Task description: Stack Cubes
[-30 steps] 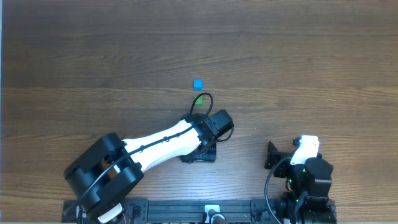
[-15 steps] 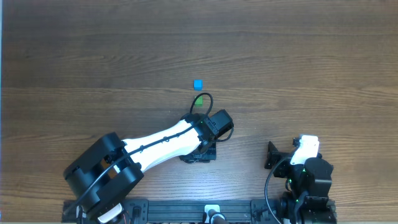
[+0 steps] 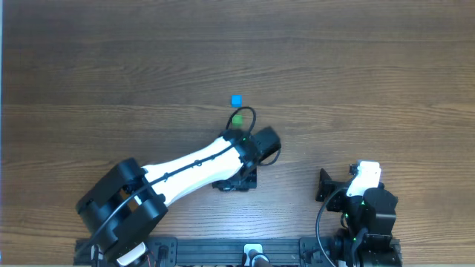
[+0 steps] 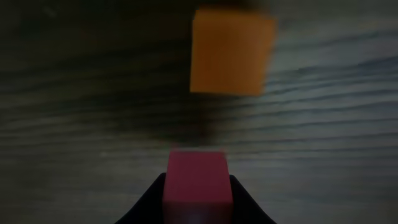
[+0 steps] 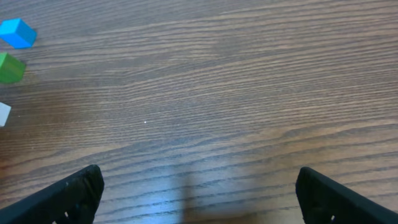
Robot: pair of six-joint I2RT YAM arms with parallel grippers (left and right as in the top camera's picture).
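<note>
My left gripper [image 4: 198, 194] is shut on a red cube [image 4: 197, 177] held just above the table. An orange cube [image 4: 231, 51] lies on the wood a short way beyond it, apart from the red one. In the top view the left arm reaches to the table's middle, with its gripper [image 3: 239, 178] beneath the wrist. A green cube [image 3: 238, 119] sits just past the wrist and a blue cube [image 3: 236, 101] a little farther. My right gripper [image 5: 199, 205] stands open and holds nothing, near its base [image 3: 324, 185], and sees the blue cube [image 5: 17, 32] and the green cube [image 5: 10, 67].
The brown wooden table [image 3: 371, 67] stretches wide to the far side and both flanks. A black cable [image 3: 245, 113] loops from the left wrist beside the green cube.
The left arm's wrist has shifted slightly farther up the table, toward the green cube. The right arm has not moved.
</note>
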